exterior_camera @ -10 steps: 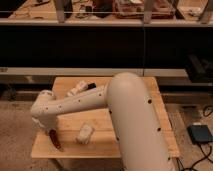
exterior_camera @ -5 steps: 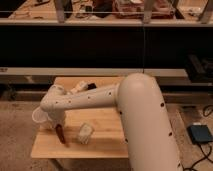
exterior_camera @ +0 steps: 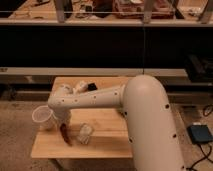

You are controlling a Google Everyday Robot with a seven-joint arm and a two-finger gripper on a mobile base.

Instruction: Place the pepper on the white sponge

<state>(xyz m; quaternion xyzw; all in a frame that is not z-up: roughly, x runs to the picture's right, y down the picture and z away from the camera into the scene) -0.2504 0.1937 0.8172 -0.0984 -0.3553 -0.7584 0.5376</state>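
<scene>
1. Gripper (exterior_camera: 64, 125): at the end of the white arm (exterior_camera: 145, 115), low over the front left of the table (exterior_camera: 107, 150). The jaws pinch the top end of the pepper.
2. Pepper (exterior_camera: 66, 135): dark red and slim, hanging nearly upright below the gripper. Its lower tip is close to the tabletop; whether it touches, I cannot tell.
3. Sponge (exterior_camera: 85, 132): off-white block just right of the pepper, near it but apart. Nothing rests on it.
4. Cup (exterior_camera: 44, 116): white, at the table's left edge, behind and left of the gripper.
5. Lumpy object (exterior_camera: 80, 87): pale with a black piece, at the back of the table, well apart from the work.
6. Change: over the last second the gripper has carried the pepper rightward from near the table's left edge towards the sponge. The sponge and cup have stayed put.
7. Meaning: the carry looks nearly done. By my judgement, 1 short move right, a slight lift over the sponge's edge, then release remain.
</scene>
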